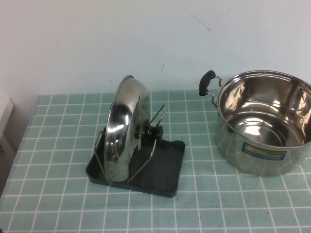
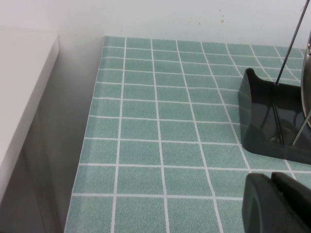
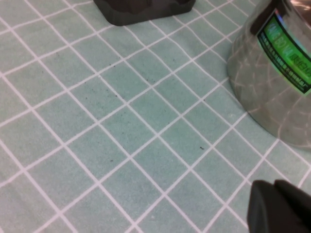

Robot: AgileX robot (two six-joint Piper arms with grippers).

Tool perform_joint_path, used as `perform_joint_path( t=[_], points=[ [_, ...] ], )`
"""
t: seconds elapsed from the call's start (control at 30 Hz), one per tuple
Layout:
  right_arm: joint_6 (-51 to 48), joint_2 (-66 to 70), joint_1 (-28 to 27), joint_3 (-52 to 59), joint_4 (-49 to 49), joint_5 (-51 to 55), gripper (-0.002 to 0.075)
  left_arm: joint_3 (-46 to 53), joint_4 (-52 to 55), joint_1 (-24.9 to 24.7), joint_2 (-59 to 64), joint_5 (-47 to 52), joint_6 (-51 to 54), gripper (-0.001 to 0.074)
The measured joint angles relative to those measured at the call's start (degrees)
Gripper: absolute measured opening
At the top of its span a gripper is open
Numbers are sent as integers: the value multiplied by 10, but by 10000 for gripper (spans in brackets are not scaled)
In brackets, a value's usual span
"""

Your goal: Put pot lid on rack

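The shiny steel pot lid (image 1: 122, 128) stands on edge in the rack (image 1: 165, 170), leaning between its wire prongs, with its black knob (image 1: 150, 131) facing the pot. The rack is a dark tray left of centre; a corner of it shows in the left wrist view (image 2: 272, 126) and in the right wrist view (image 3: 141, 9). My left gripper (image 2: 272, 194) is shut and empty, above the cloth to the left of the rack. My right gripper (image 3: 277, 199) is shut and empty, above the cloth near the pot's base. Neither gripper shows in the high view.
A deep steel pot (image 1: 265, 126) with a black handle (image 1: 206, 82) and a coloured label (image 3: 286, 53) stands at the right. A green tiled cloth (image 1: 58, 194) covers the table. The table's left edge (image 2: 90, 145) drops off beside a white surface (image 2: 24, 97).
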Motion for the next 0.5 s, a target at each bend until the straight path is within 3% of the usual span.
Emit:
perform_joint_path(
  t=[0.37, 0.5],
  points=[
    [-25, 0, 0, 25, -21, -86, -1, 0, 0, 0, 0, 0, 0, -1],
    [-64, 0, -46, 36, -9, -119, -1, 0, 0, 0, 0, 0, 0, -1]
  ],
)
